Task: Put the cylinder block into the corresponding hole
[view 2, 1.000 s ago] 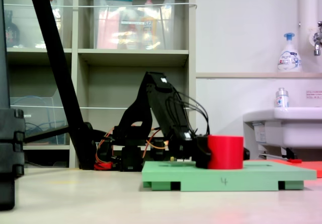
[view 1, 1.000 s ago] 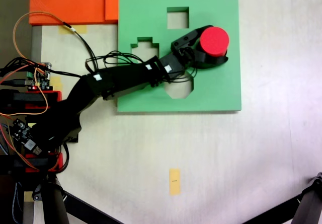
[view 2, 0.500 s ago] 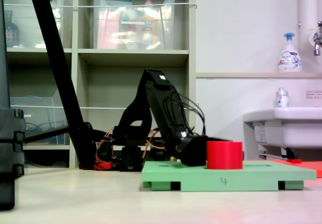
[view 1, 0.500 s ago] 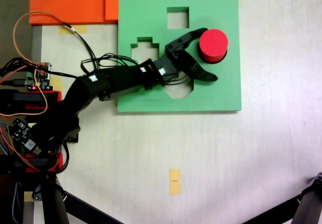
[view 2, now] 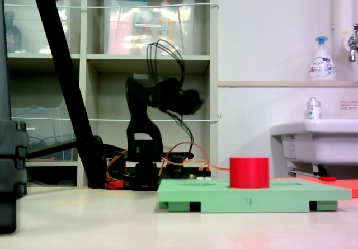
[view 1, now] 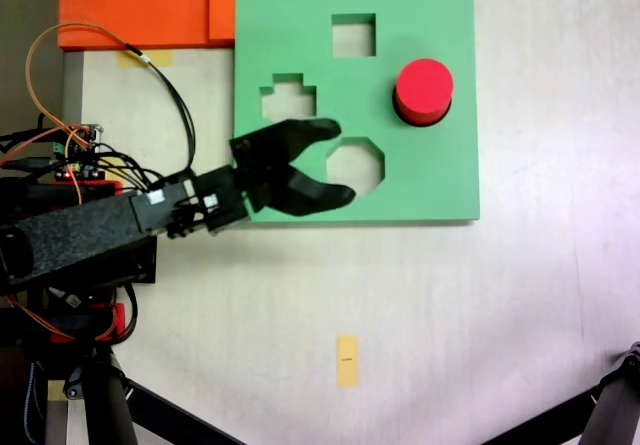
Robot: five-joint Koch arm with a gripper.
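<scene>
The cylinder (view 1: pixel 424 87) is seated in the round hole of the board (view 1: pixel 440 180). The gripper (view 1: pixel 340 161) is spread wide and empty. The arm should be retracted high, clear of the block.

Black arm (view 1: pixel 110 230), orange cables (view 1: pixel 45 55), curved black fingers (view 1: pixel 300 135), seemingly plastic.

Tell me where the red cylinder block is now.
In the fixed view from above, the cylinder block stands on the right part of the green foam board, right of the square cutout and up-right of the octagonal cutout.
</scene>
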